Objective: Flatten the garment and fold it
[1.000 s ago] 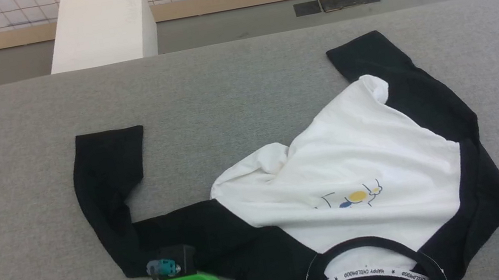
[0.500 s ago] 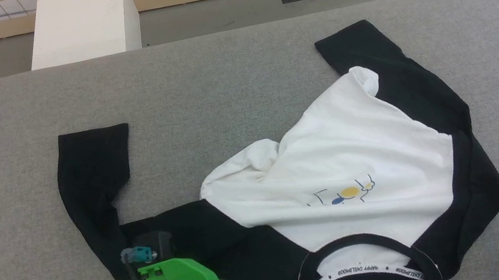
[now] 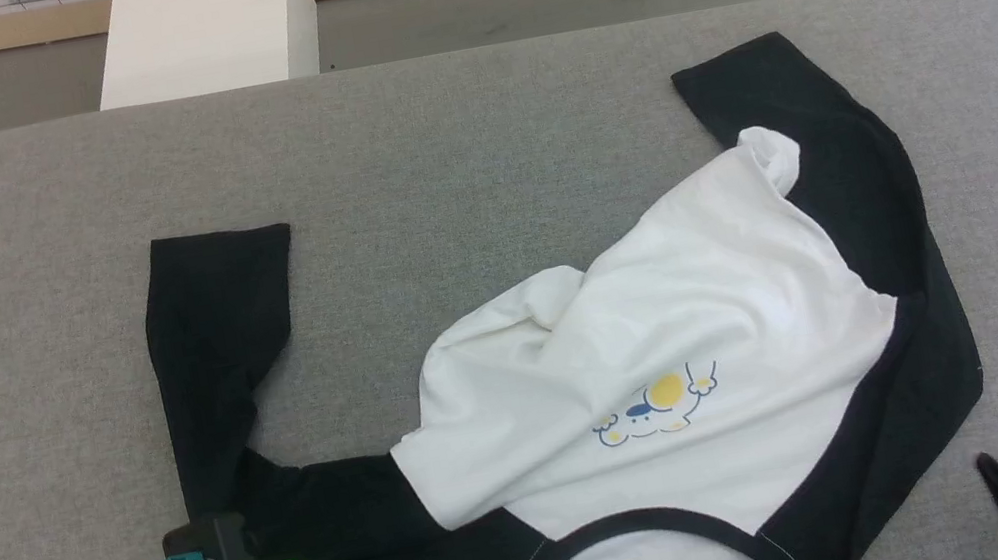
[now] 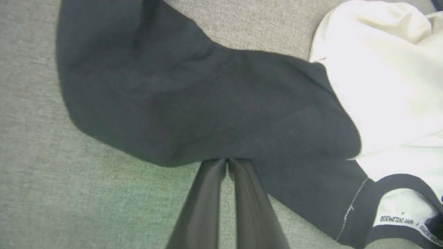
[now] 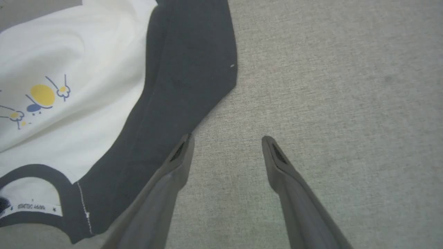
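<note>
the gripper (image 5: 227,140) has its two dark fingers spread wide, both over the grey table (image 5: 328,86). the tip of the left-hand finger (image 5: 180,155) sits right at the edge of the shirt (image 5: 69,62) — at its black sleeve (image 5: 187,69), which runs from the top down to the lower left. further left lies the white body with a blue-and-yellow print (image 5: 41,97), and in the lower left corner the black collar (image 5: 45,169) curves around a white label with small lettering.
</note>
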### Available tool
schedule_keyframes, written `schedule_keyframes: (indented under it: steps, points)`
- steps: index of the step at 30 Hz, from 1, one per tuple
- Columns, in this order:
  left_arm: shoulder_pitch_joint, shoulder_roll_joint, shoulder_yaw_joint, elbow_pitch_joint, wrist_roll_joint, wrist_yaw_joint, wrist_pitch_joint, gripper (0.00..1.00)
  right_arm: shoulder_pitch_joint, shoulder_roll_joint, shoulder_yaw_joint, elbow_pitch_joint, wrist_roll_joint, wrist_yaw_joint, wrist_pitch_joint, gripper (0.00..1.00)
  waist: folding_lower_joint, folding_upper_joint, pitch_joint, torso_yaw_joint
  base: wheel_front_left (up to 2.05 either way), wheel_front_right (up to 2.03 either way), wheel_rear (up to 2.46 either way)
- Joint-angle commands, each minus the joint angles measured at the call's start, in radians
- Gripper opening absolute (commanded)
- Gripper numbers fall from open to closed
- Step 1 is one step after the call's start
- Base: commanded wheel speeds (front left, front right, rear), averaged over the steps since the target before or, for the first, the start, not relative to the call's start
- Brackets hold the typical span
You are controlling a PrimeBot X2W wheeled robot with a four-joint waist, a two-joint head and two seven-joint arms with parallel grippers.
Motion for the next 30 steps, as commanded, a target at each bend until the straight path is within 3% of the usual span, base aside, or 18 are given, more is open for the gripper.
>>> schedule_keyframes:
  steps: [1,5,9,16,22,23,25,27,28,30]
  points:
    - [0.009,0.001,0.002,-0.003,-0.008,-0.002,-0.009,0.0,-0.017,0.0,0.02,0.002,0.018,-0.001,-0.007,1.0,0.0,0.0,0.003,0.001,0.0,0.0,0.0]
    - [0.004,-0.006,-0.006,-0.001,-0.012,-0.005,-0.011,0.0,-0.062,0.0,0.099,0.024,0.025,-0.001,-0.04,1.0,0.0,0.0,0.009,0.002,0.0,0.0,0.0]
    - [0.0,-0.012,-0.015,-0.007,-0.013,-0.003,-0.008,0.0,-0.122,0.0,0.161,0.045,-0.044,-0.001,-0.057,1.0,0.0,0.0,0.018,0.001,0.0,0.0,0.0]
    - [-0.021,-0.016,-0.032,-0.011,-0.012,-0.009,-0.007,0.0,-0.239,0.0,0.155,0.126,-0.243,-0.001,0.005,1.0,0.0,0.0,0.046,0.014,0.0,0.0,0.0]
    - [-0.042,-0.023,-0.046,0.011,-0.017,-0.026,-0.017,0.0,-0.275,0.0,0.137,0.195,-0.302,-0.001,0.044,1.0,0.0,0.0,0.059,0.033,0.0,0.0,0.0]
    - [-0.043,-0.024,-0.047,0.014,-0.018,-0.028,-0.018,0.0,-0.273,0.0,0.13,0.2,-0.301,-0.001,0.048,0.96,0.0,0.0,0.059,0.035,0.0,0.0,0.0]
    - [-0.044,-0.026,-0.051,0.02,-0.02,-0.03,-0.02,0.0,-0.261,0.0,0.109,0.2,-0.295,-0.001,0.05,0.48,0.0,0.0,0.056,0.039,0.0,0.0,0.0]
    - [-0.042,-0.027,-0.052,0.025,-0.022,-0.032,-0.022,0.0,-0.244,0.0,0.08,0.191,-0.286,-0.001,0.035,0.11,0.0,0.0,0.052,0.04,0.0,0.0,0.0]
    - [-0.04,-0.027,-0.053,0.027,-0.023,-0.032,-0.023,0.0,-0.232,0.0,0.065,0.186,-0.278,-0.001,0.026,0.0,0.0,0.0,0.049,0.039,0.0,0.0,0.0]
    - [-0.035,-0.026,-0.051,0.031,-0.026,-0.032,-0.026,0.0,-0.212,0.0,0.045,0.178,-0.258,-0.001,0.013,0.0,0.0,0.0,0.042,0.034,0.0,0.0,0.0]
